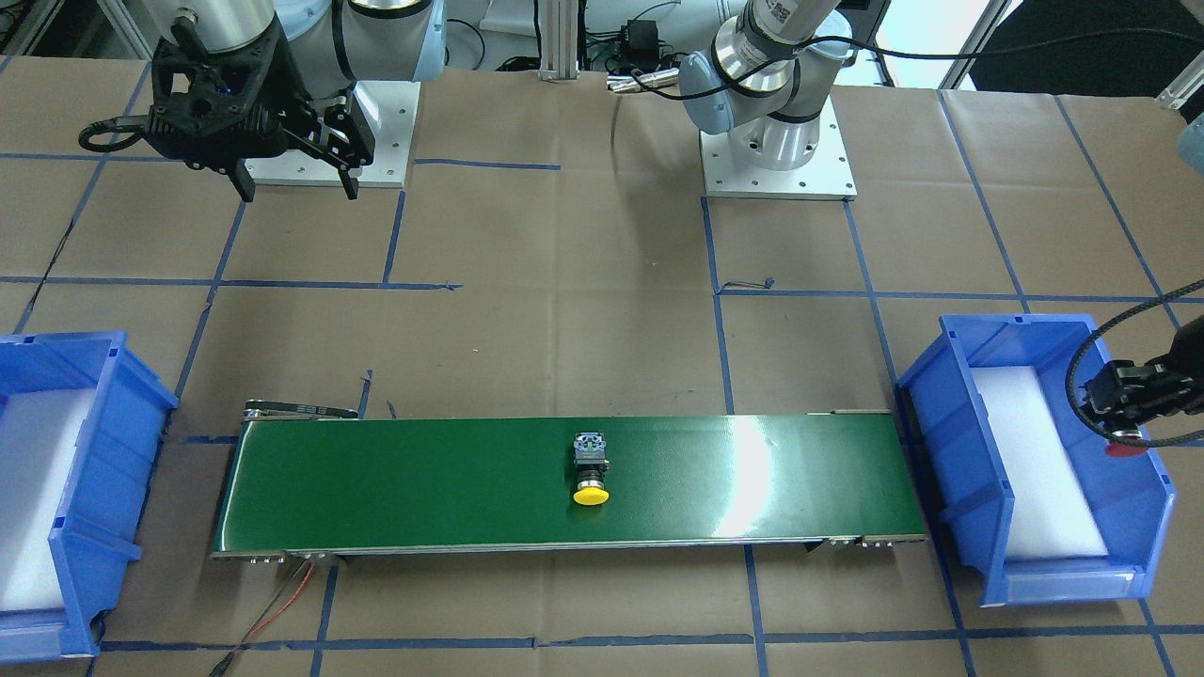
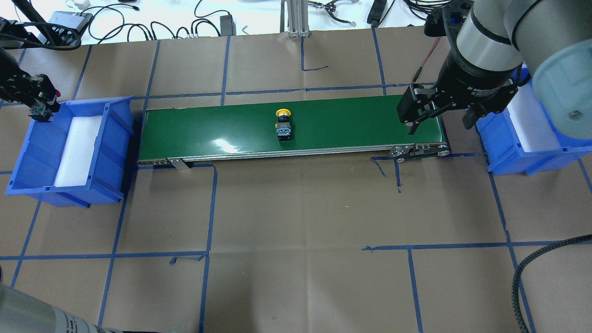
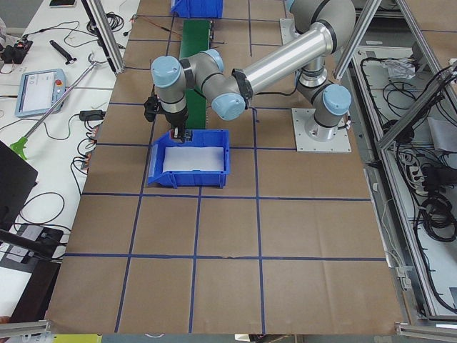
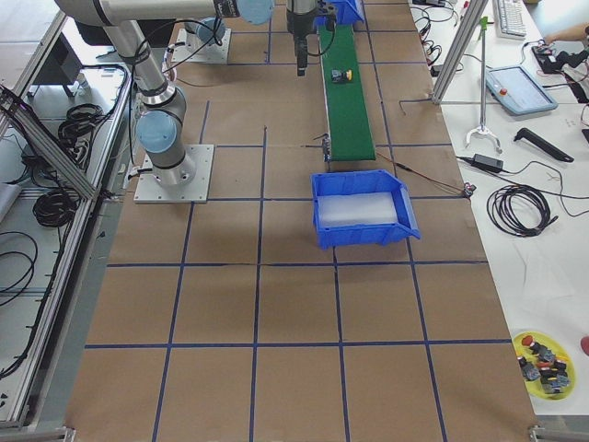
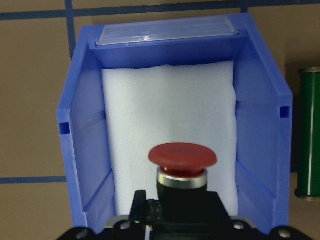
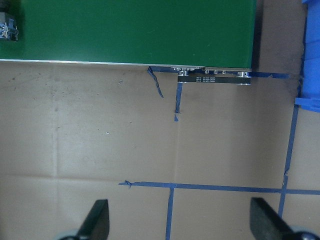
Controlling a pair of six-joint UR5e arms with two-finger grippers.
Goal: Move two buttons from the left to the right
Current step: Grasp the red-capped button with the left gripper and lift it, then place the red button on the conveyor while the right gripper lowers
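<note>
The red mushroom-capped push-button (image 5: pixel 182 156) is held clamped by its black body in the left gripper (image 1: pixel 1121 418), above the white foam pad (image 5: pixel 170 110) of a blue plastic bin (image 5: pixel 82 150); in the wrist view it sits at the bottom centre of the frame. The left arm (image 3: pixel 278 64) is stretched from its base at the right of the side view towards the frame's left, with the wrist turned down over the bin.

The yellow mushroom-capped push-button (image 1: pixel 590 470) is laid on its side at the middle of a green conveyor belt (image 1: pixel 395 480), near the centre of the front-facing frame, with its cap towards the lower edge.

The right gripper (image 2: pixel 438 122) is hung fingers-down in the upper right of the overhead frame, by the belt's right end and next to a second blue bin (image 2: pixel 504 152). Its jaws are spread wide and nothing is held; between its fingers (image 6: pixel 97 220) only brown paper with blue tape lines (image 6: pixel 225 188) is seen.
</note>
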